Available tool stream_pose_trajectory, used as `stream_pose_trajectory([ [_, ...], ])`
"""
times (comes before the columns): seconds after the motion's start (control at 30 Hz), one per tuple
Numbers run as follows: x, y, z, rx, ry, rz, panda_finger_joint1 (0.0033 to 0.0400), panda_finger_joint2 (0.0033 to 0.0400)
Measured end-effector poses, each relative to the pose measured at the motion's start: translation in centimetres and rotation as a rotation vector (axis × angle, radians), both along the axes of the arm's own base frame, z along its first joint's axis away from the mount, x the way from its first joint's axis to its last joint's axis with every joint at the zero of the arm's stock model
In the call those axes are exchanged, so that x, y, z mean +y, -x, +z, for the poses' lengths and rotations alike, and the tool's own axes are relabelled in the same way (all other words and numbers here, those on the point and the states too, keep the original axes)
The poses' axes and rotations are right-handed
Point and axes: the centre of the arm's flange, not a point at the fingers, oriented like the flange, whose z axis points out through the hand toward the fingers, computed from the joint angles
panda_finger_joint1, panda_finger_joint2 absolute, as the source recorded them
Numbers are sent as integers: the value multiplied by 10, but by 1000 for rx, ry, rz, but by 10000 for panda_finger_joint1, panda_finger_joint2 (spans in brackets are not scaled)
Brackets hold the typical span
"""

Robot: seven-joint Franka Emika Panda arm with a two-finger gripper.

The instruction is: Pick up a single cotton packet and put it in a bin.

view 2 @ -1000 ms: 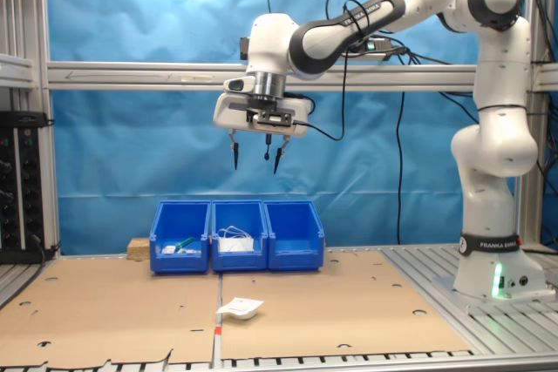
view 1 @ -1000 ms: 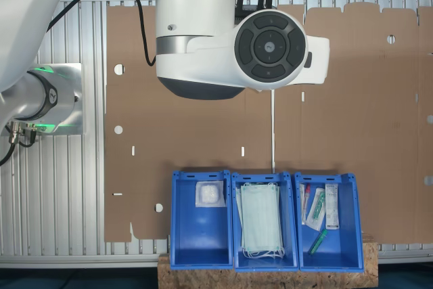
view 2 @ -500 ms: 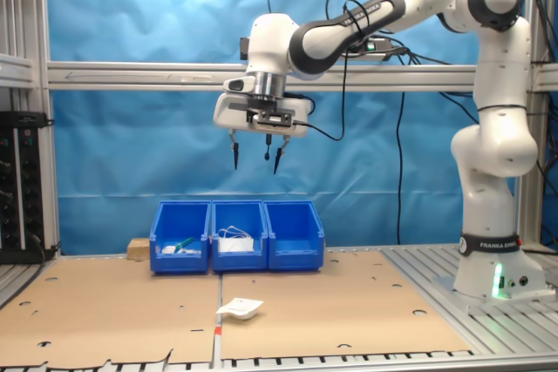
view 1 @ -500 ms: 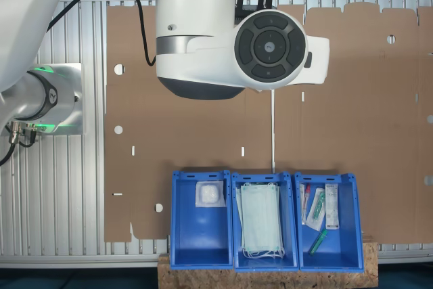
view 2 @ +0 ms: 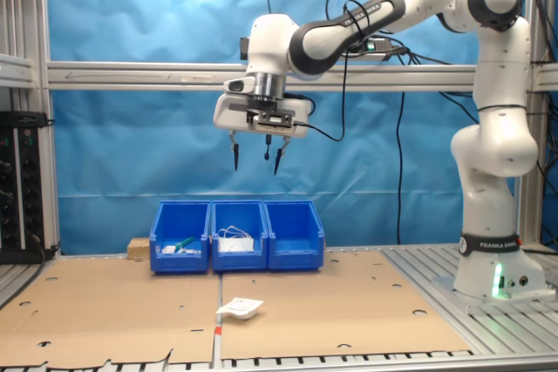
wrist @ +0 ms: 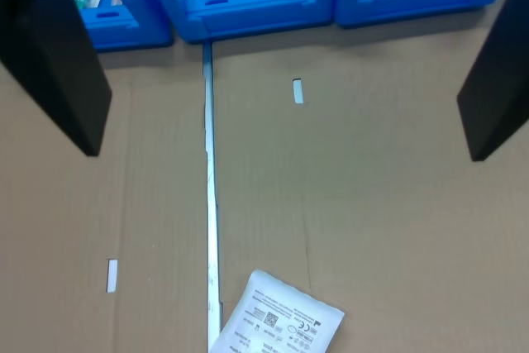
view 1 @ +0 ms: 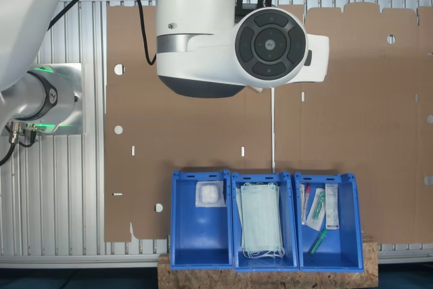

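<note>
Gripper [view 2: 255,161]: raised high above the row of bins in the second exterior view, dark fingers [wrist: 51,47] pointing down and spread wide, nothing between them.

Cotton packet [view 2: 240,307]: loose on the brown cardboard sheet [view 2: 349,302], well in front of the bins in the second exterior view and apart from them. In the wrist view it lies flat, turned at an angle, label up [wrist: 277,324], just beside the seam between two cardboard sheets.

Bin [view 1: 200,245]: blue, deep, thick-rimmed; end one of three set side by side, at the first exterior view's left and the second exterior view's right [view 2: 296,237]. One white packet [view 1: 209,194] lies inside, near the wall closest to the arm.

Middle bin [view 1: 235,235]: holds a stack of pale green face masks [view 1: 260,221].

Third bin [view 1: 353,228]: holds long narrow tube and syringe packs [view 1: 316,209].

Wooden block [view 2: 137,248]: stands beside the third bin, at the second exterior view's left.

Arm base [view 2: 497,276]: fixed on the slatted aluminium table [view 2: 514,324], green light showing.
</note>
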Motion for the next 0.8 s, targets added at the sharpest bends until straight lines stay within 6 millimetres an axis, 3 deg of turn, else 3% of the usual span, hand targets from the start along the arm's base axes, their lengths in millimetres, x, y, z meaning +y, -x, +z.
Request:
stream_pose_trajectory([
  [0.47,14,-6,-36,68,2,26,400,400],
  [0.8,41,-9,-66,112,7,75,400,400],
])
